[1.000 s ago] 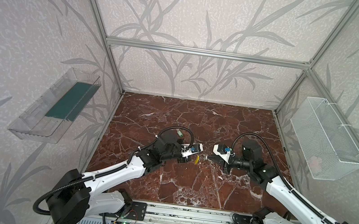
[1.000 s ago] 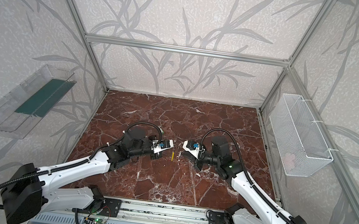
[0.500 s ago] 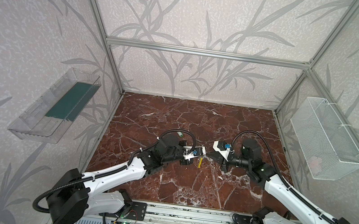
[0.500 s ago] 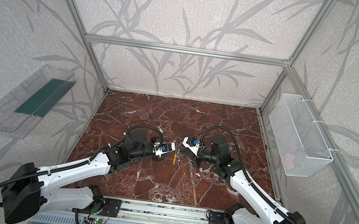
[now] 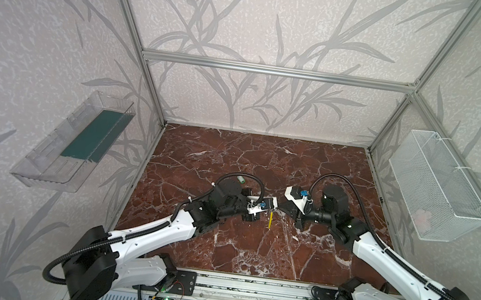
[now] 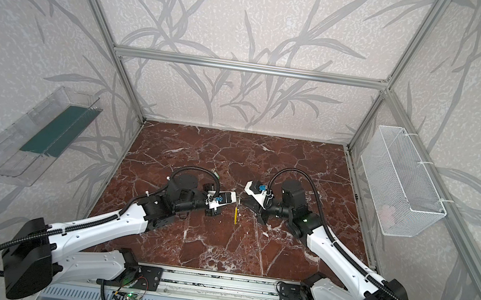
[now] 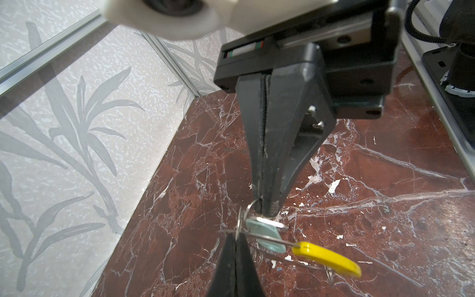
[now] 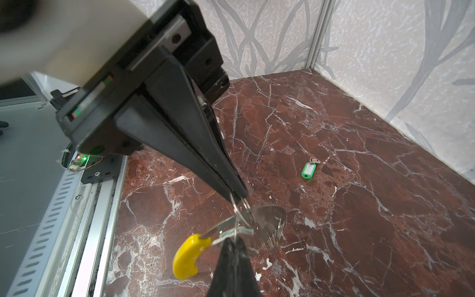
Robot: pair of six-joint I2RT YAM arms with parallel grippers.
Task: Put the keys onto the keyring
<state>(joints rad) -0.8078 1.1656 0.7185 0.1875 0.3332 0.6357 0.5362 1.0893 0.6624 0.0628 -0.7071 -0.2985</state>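
My two grippers meet tip to tip above the middle of the marble floor (image 5: 251, 247). The left gripper (image 7: 236, 232) (image 5: 273, 207) is shut on the thin wire of the keyring (image 7: 270, 240), whose yellow sleeve (image 7: 326, 258) (image 5: 270, 219) (image 6: 235, 214) hangs below. The right gripper (image 8: 234, 237) (image 5: 280, 208) is shut on a mint-headed key (image 7: 267, 234) by its small ring, right against the keyring wire. The rings overlap at the tips, so I cannot tell whether the key is threaded. A second key (image 8: 309, 169) (image 5: 240, 179) lies on the floor behind the left arm.
A white wire basket (image 5: 439, 186) hangs on the right wall and a clear plastic tray (image 5: 76, 141) on the left wall. The aluminium rail (image 5: 246, 290) with both arm bases runs along the front edge. Frame posts stand at the back corners.
The two grippers have closed the gap between them: the left moved right with the keyring, the right moved left, and their tips now touch. Both stayed shut.
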